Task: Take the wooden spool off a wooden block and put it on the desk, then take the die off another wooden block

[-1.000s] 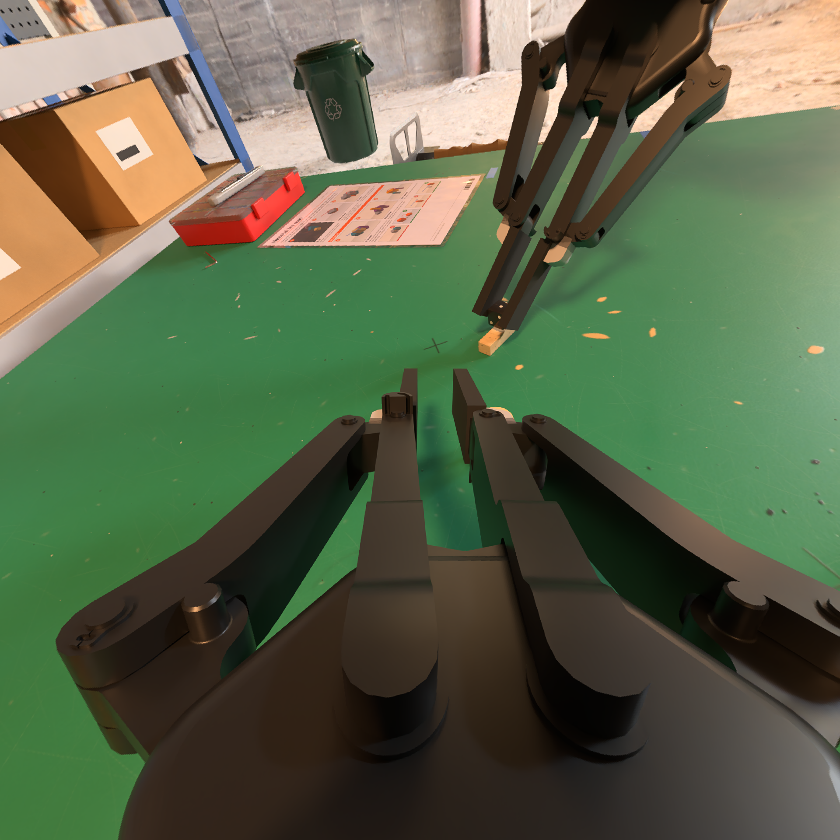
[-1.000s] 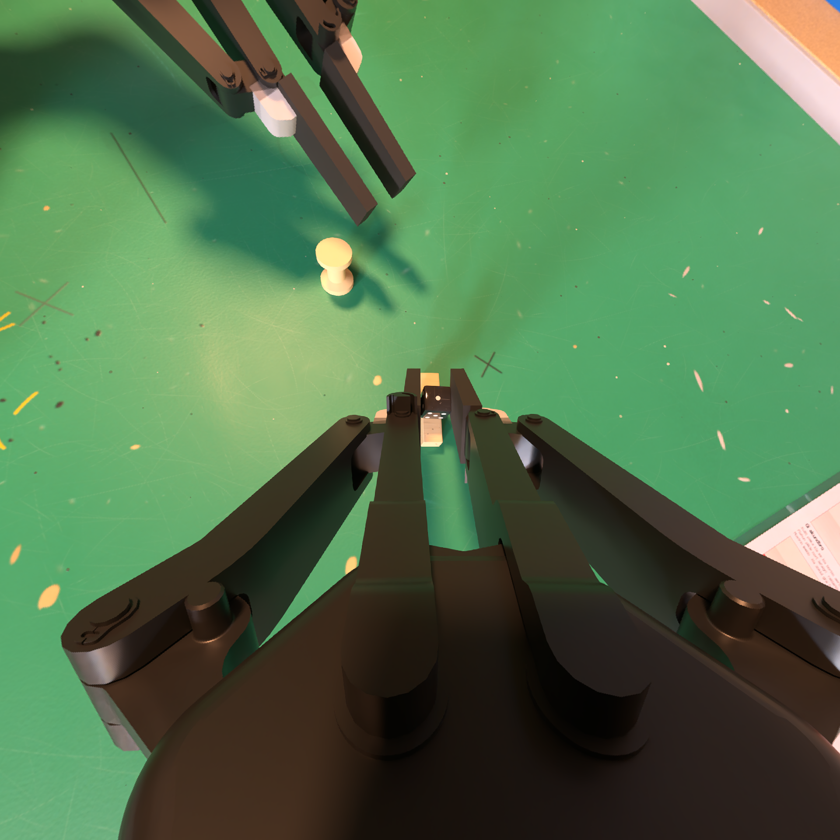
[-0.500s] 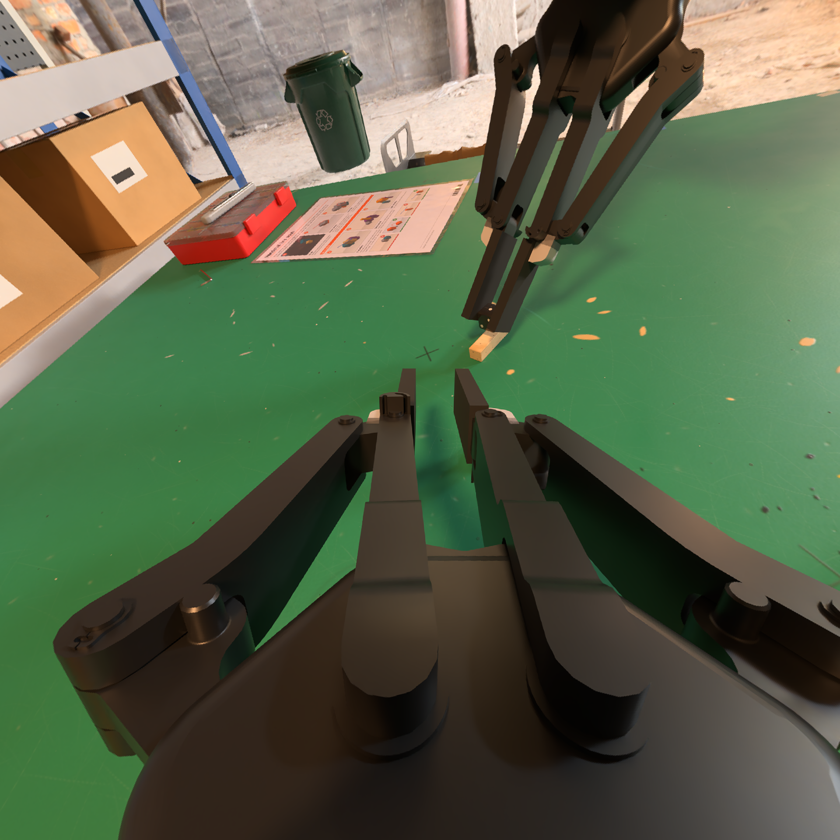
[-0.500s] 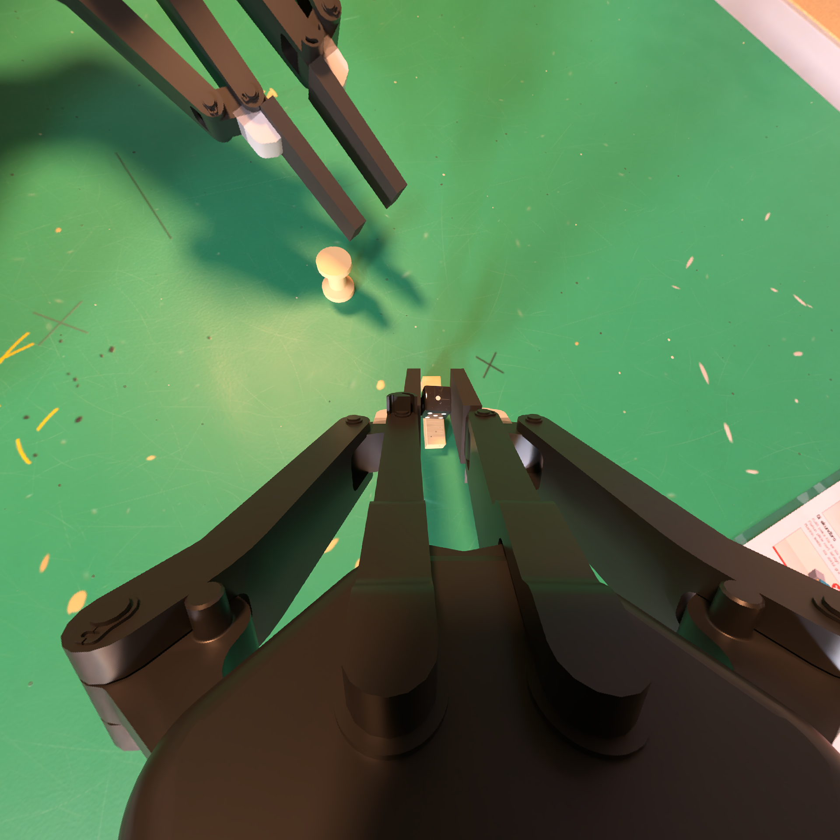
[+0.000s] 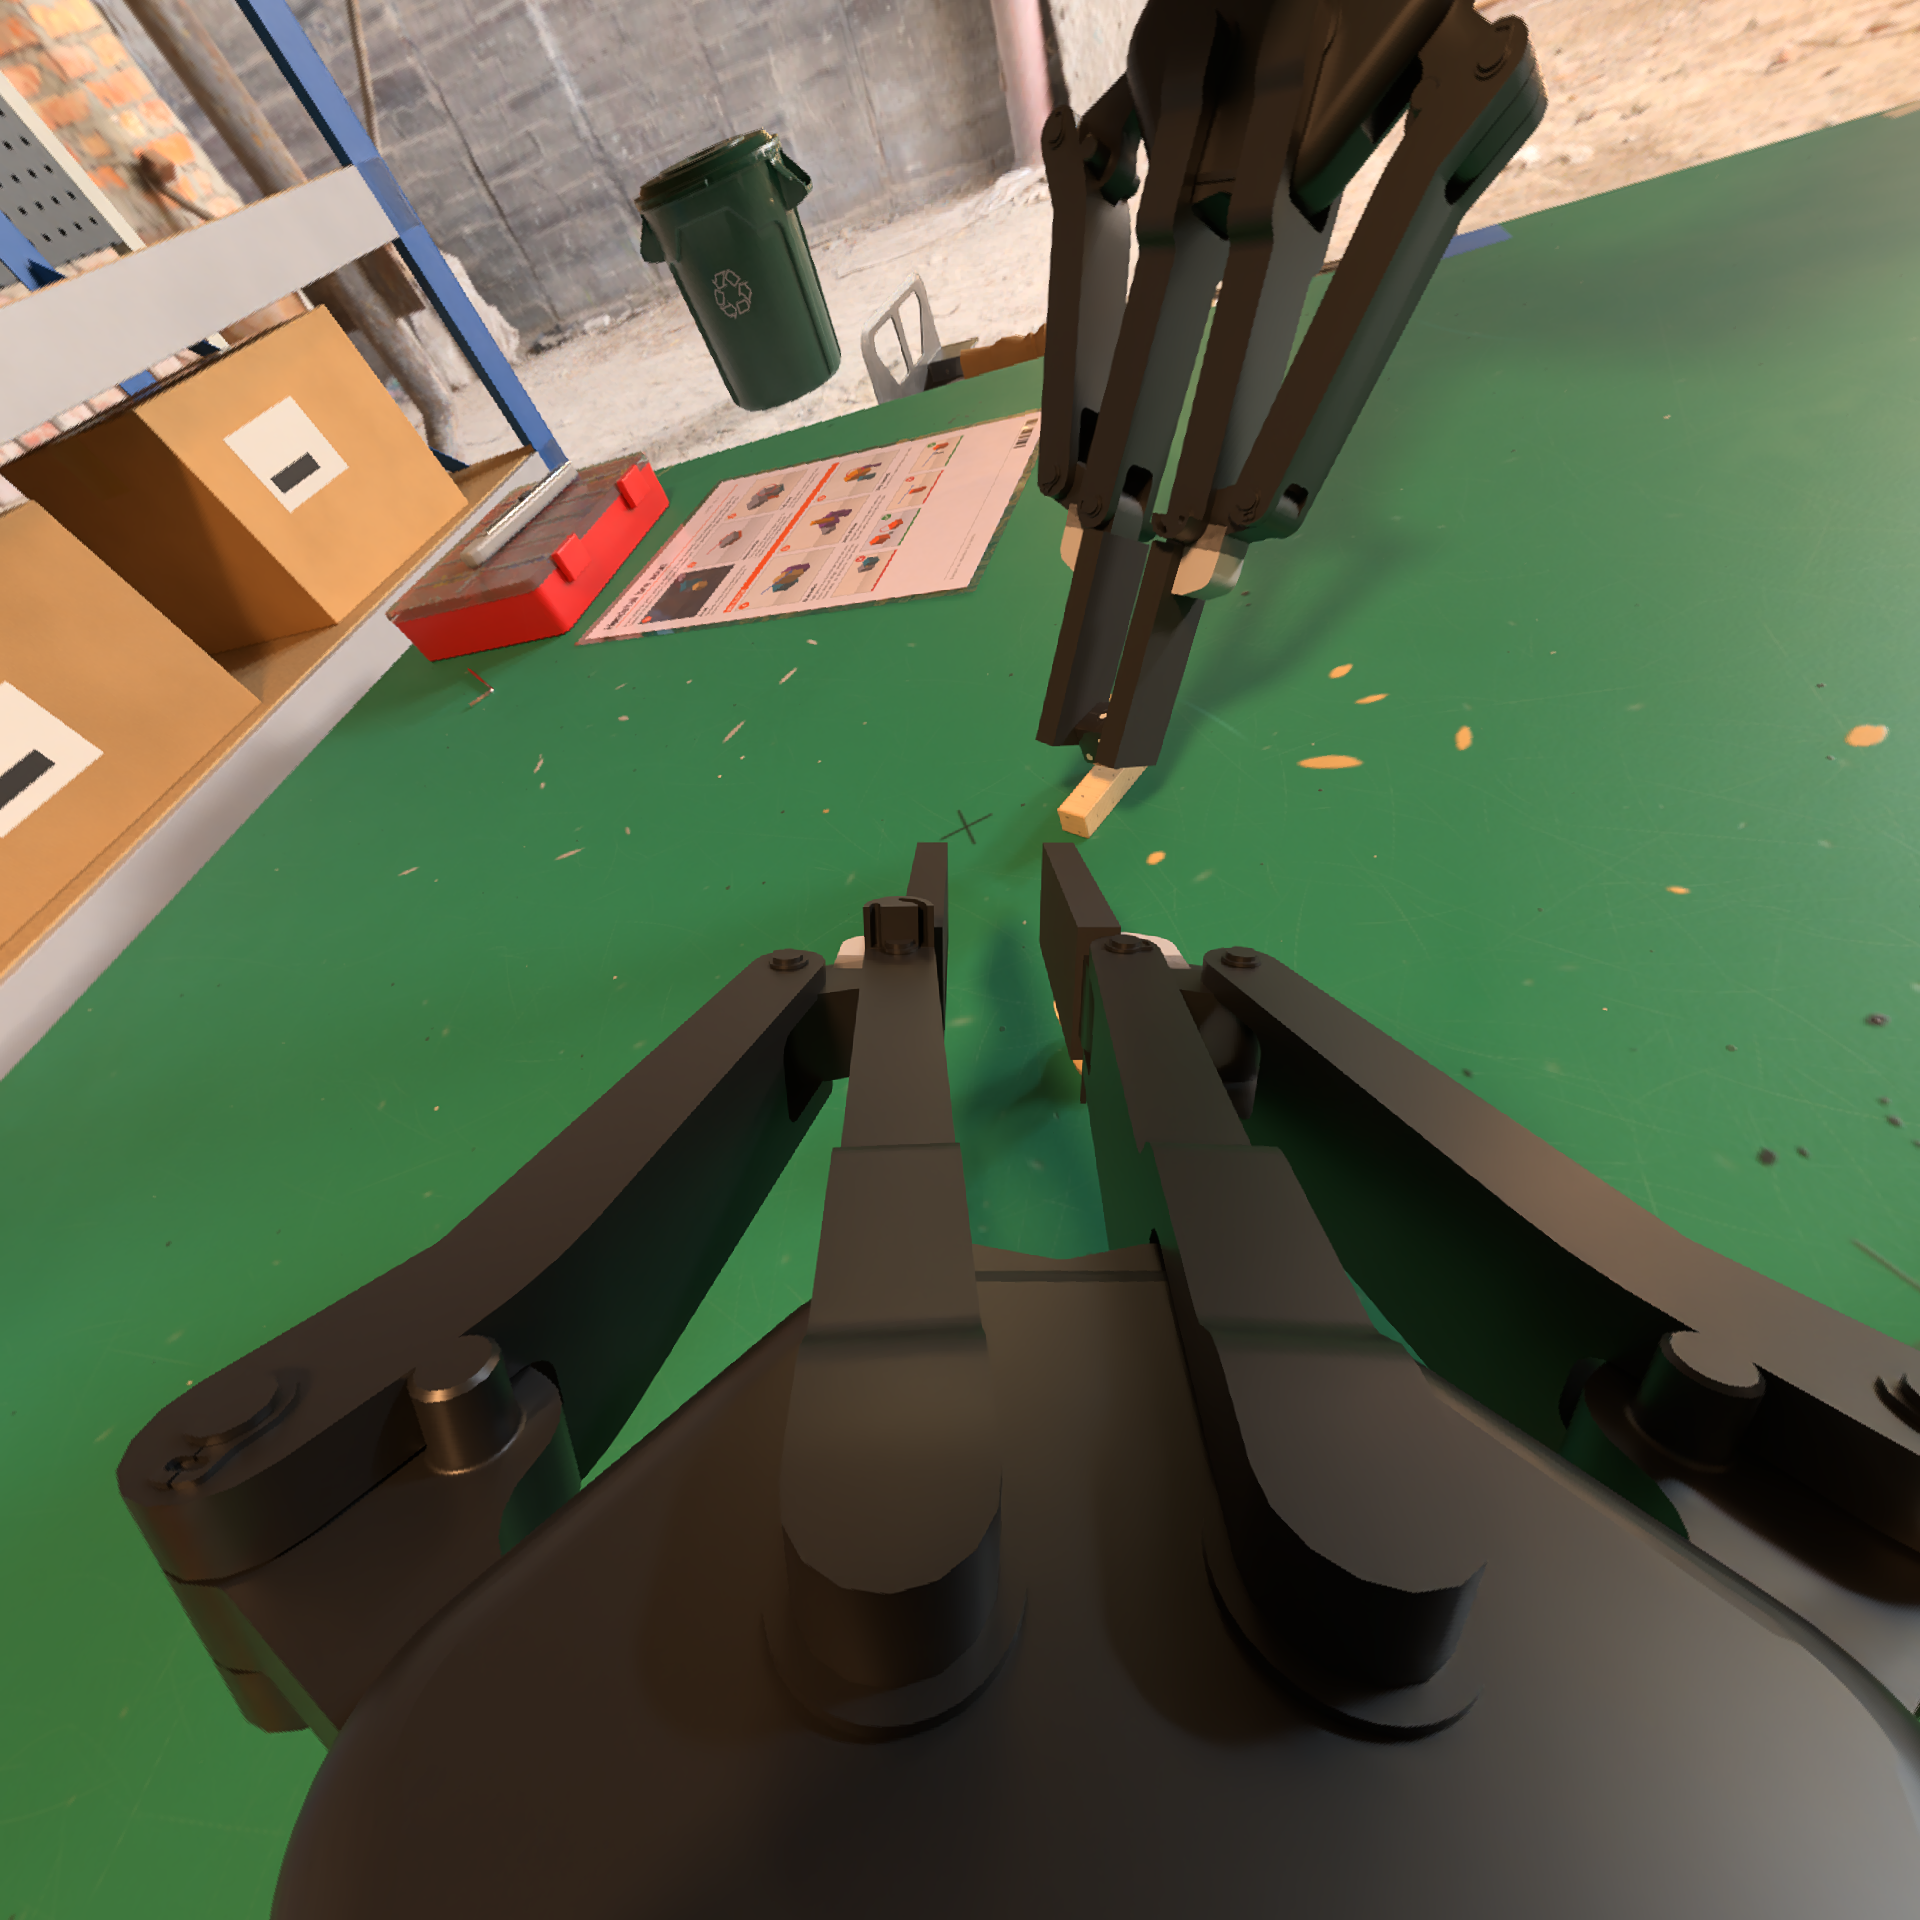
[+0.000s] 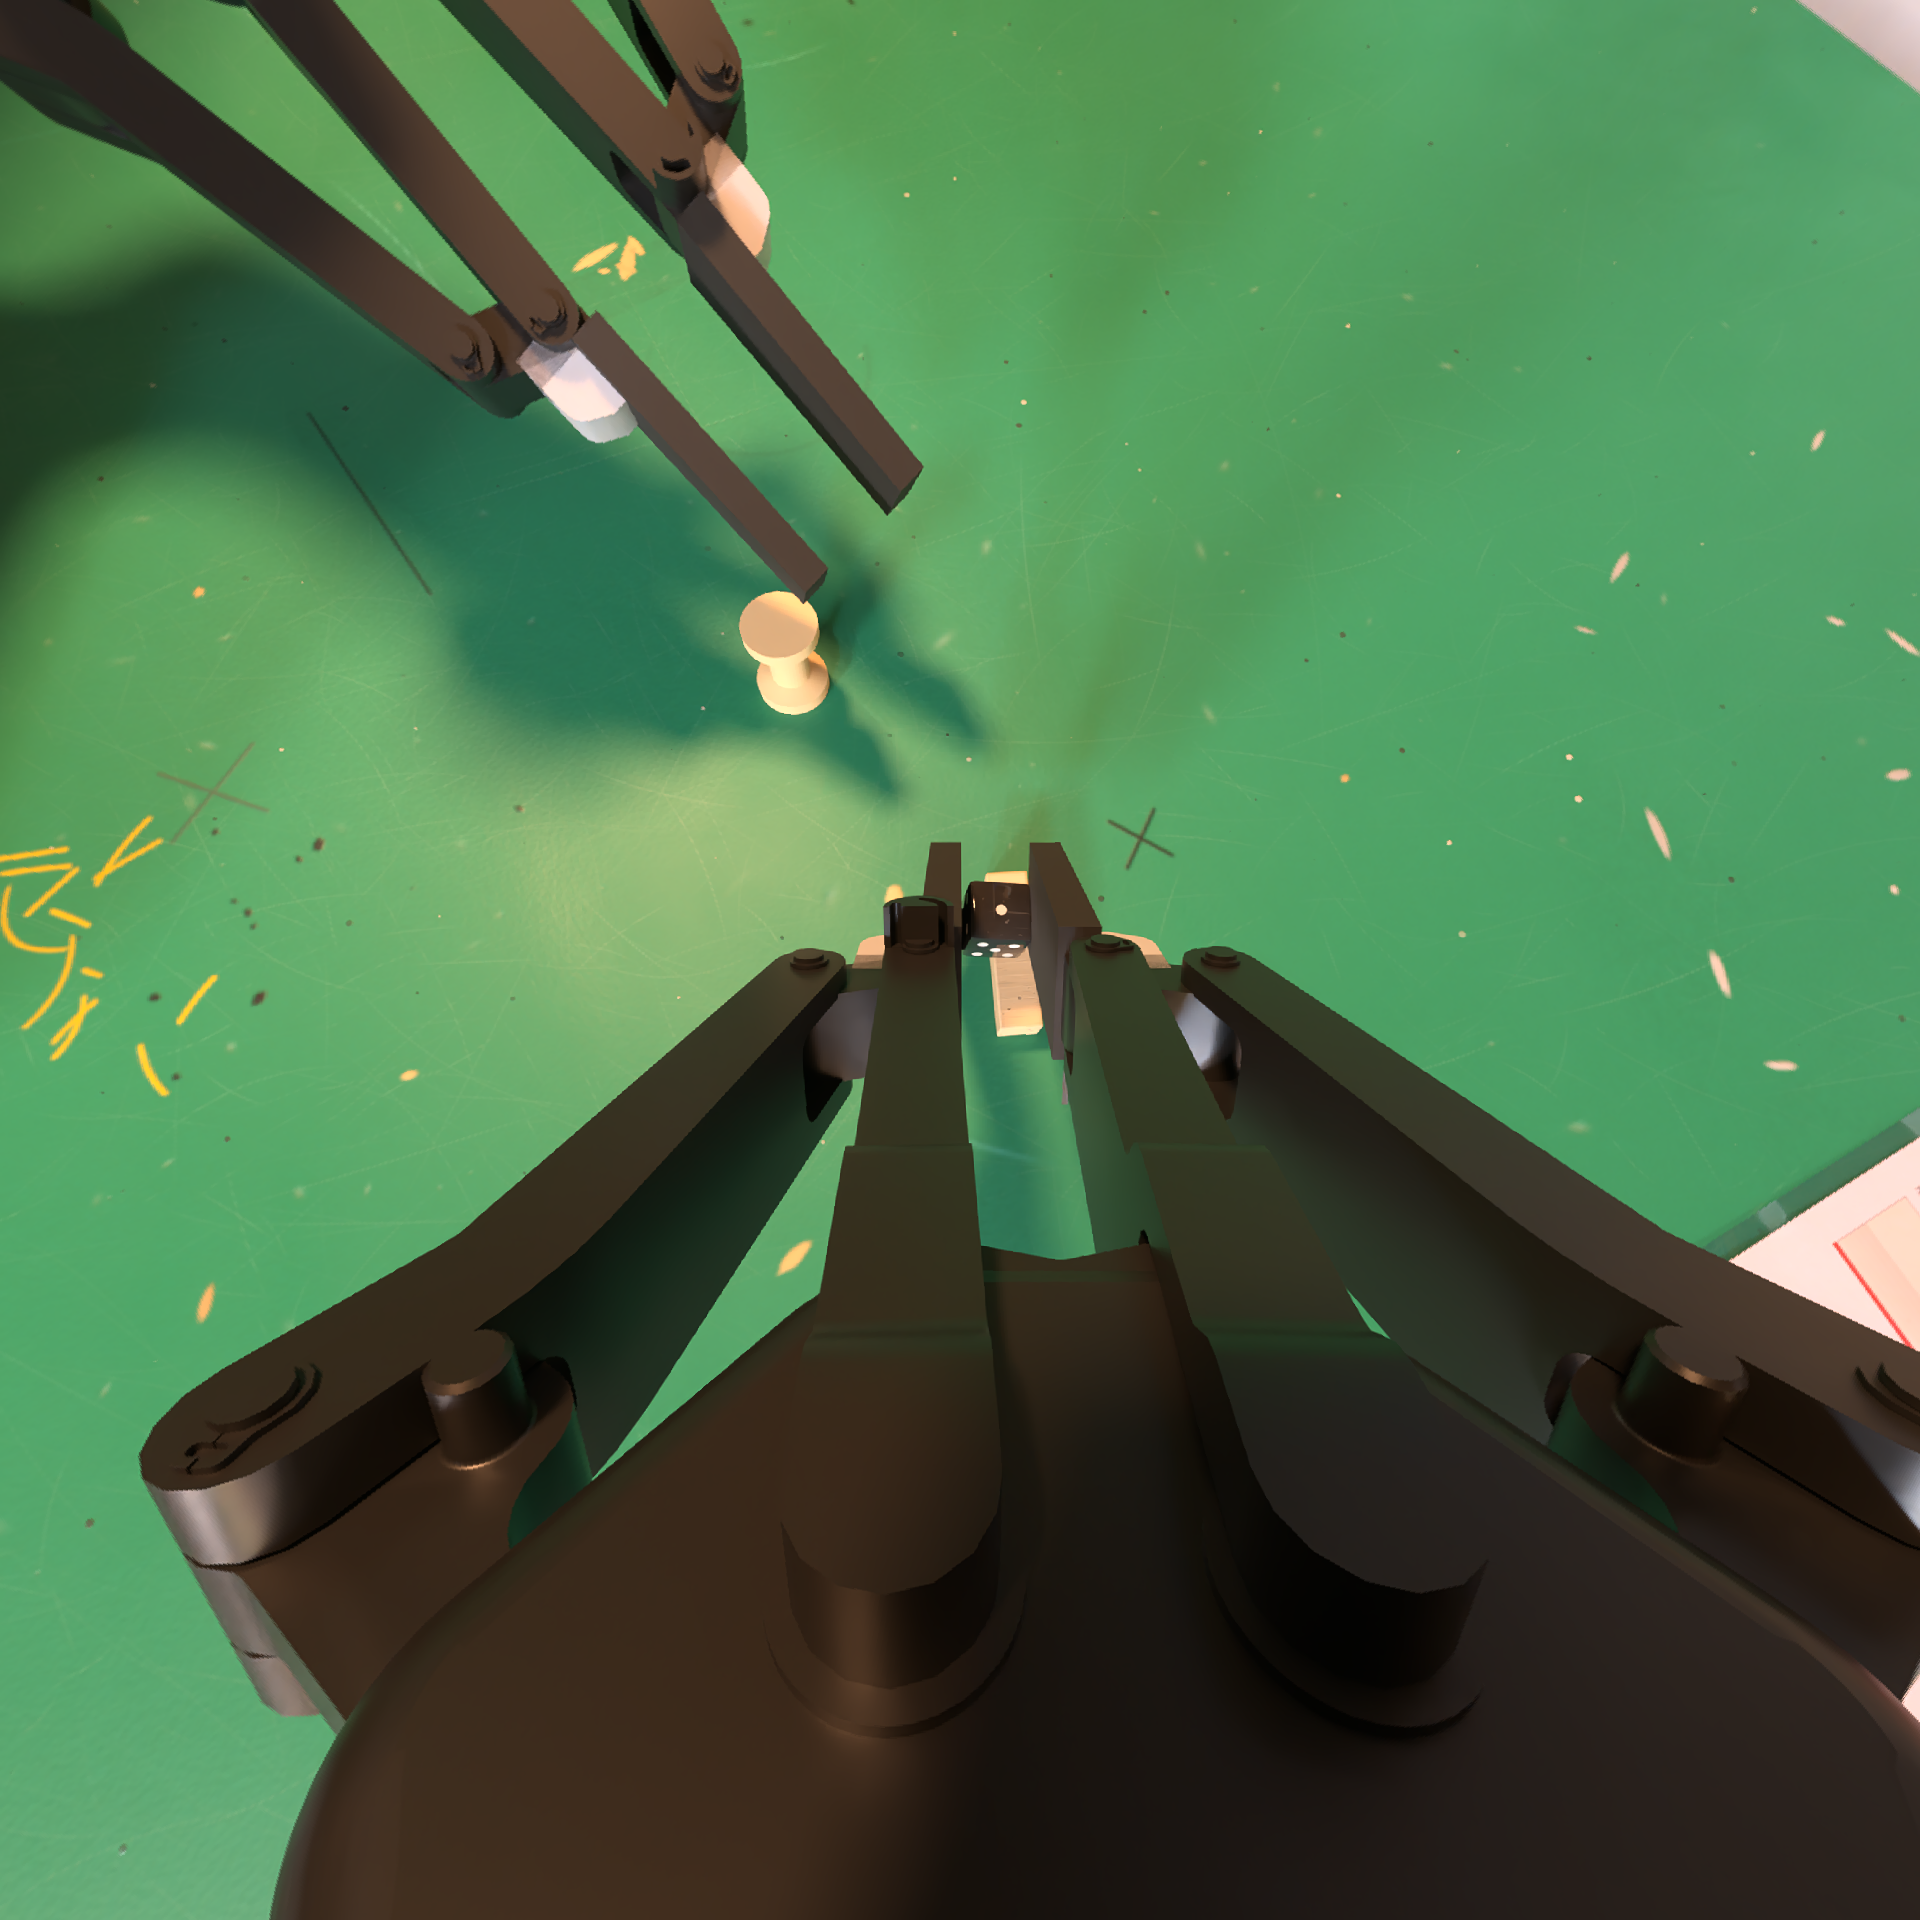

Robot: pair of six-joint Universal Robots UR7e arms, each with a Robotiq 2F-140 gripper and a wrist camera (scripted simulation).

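Observation:
My right gripper is shut on the black die and holds it just above a small wooden block lying on the green desk. The left wrist view shows that gripper coming down from above onto the block. The pale wooden spool stands upright on the desk, touching no gripper. My left gripper hangs over it, open and empty, one fingertip close above the spool's top. In its own view the fingers hide the spool. I see no other wooden block.
A printed sheet and a red box lie at the desk's far left. Cardboard boxes sit on a shelf beside the desk. A green bin stands beyond the edge. The sheet's corner shows near my right gripper.
My right gripper has risen slightly with the die, so more of the block shows beneath it. My left gripper has come a little closer, still open above the spool.

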